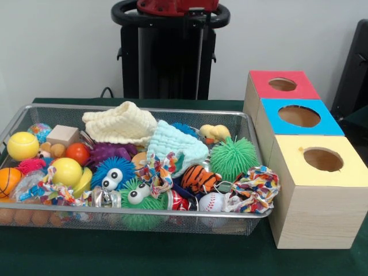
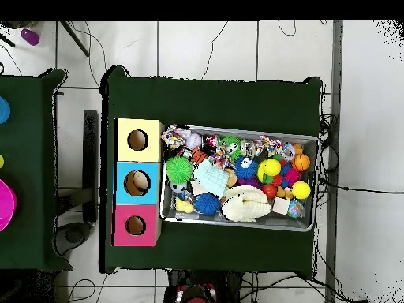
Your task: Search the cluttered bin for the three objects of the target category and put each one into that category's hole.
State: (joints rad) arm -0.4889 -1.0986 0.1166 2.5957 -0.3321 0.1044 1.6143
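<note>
Beside the boxes [image 1: 310, 155], the bin [image 1: 34, 112] sits full; jaws unseen

Pedestal [image 1: 168, 57]: black, upright column.
Ring [image 1: 170, 16]: black, rounded, atop the pedestal.
Arm base [image 1: 177, 6]: red.
Edge [image 1: 199, 54]: thin, pale, down the pedestal front.

Toy-crammed mesh bin [image 1: 23, 112] beside three-holed box [image 1: 313, 198]

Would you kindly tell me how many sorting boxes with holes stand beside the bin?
3, in a row beside the bin: yellow box nearest the camera, blue box in the middle, red box farthest.
</note>
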